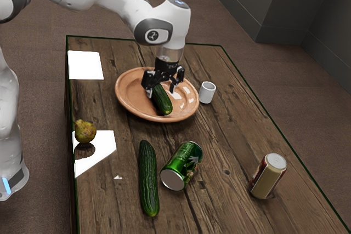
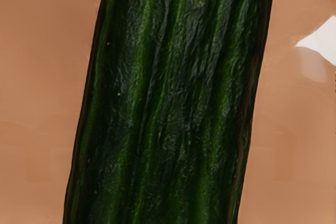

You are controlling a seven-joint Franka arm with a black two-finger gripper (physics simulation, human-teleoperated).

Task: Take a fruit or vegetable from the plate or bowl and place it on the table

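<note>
Your gripper (image 1: 160,91): over the plate (image 1: 129,94).
Fingers wide apart, cucumber (image 1: 164,104) between them on the plate; you've gripped nothing.

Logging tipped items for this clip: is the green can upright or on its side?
On its side: the green can lies on the table, its pale round end facing sideways, not up.

The claw (image 1: 160,91) hides the upper end of the plated cucumber (image 1: 164,104); the wrist view crops both ends. The exterior view's bottom edge cuts the table (image 1: 219,212).
</note>
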